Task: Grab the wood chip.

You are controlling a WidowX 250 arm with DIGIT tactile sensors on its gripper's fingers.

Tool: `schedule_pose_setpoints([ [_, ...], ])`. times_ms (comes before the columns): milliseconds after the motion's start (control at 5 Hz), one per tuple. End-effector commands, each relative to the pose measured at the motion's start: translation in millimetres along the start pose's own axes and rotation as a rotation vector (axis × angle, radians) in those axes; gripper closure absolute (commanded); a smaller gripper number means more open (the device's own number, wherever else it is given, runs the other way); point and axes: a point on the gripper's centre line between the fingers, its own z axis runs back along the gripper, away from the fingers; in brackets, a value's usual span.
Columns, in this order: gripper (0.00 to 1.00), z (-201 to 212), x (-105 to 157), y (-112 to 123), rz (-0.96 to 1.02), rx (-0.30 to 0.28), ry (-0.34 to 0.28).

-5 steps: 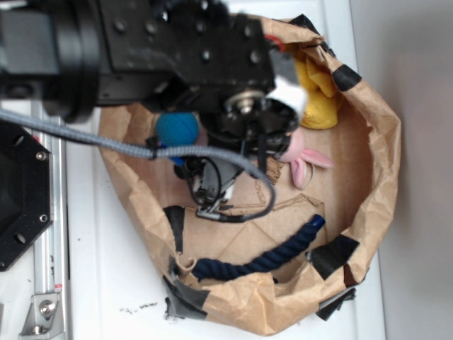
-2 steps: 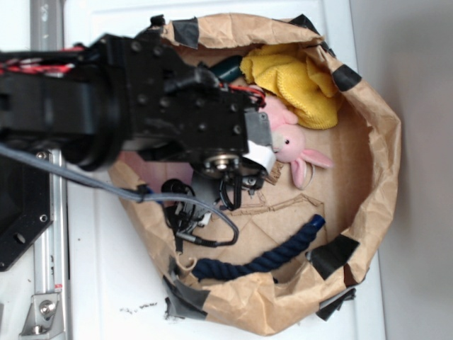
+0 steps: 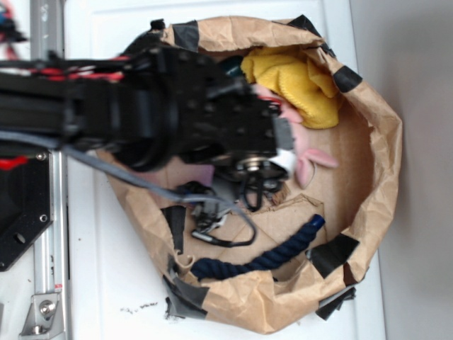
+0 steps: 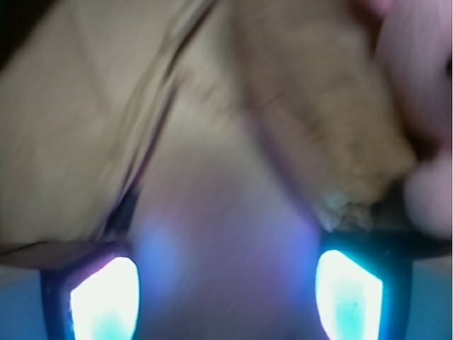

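Two views show this moment, and both tell of an approach, not yet a grasp. On the left of the exterior view the black arm (image 3: pixel 127 106) reaches over the white desk (image 3: pixel 106 283) into the brown paper bag (image 3: pixel 382 142). Its body hides the gripper (image 3: pixel 256 185), but a bit of the wood chip can be seen from there. More to the right lie the dark blue rope (image 3: pixel 262 258), the pink plush bunny (image 3: pixel 311 161) and the yellow cloth (image 3: pixel 301 81).

In the wrist view the gripper (image 4: pixel 225 280) is spread apart, with nothing between its two glowing fingertips (image 4: pixel 102 297). The wood chip (image 4: pixel 318 120) lies on the paper, running down toward the right fingertip, with the bunny just beside it.

I judge that the gripper should shift a little to the right, so the chip comes between the fingertips, then go down and squeeze together. The blur makes the exact gap hard to tell.
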Motion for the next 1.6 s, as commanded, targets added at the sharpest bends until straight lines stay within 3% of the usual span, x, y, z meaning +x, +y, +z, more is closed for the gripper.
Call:
schedule_pose_setpoints([
  [0, 0.0, 26.2, 18.7, 14.2, -0.019, 0.032, -0.068],
  [200, 0.0, 29.6, 17.9, 9.8, -0.035, 0.043, -0.068],
  [400, 0.0, 42.9, 17.4, 4.4, -0.074, 0.114, -0.068],
  [600, 0.0, 70.7, 14.5, 6.6, -0.069, 0.149, -0.103],
  [800, 0.0, 78.6, 22.2, 7.5, -0.08, 0.129, -0.124],
  [1400, 0.0, 25.3, 40.5, -14.6, -0.284, 0.04, -0.114],
])
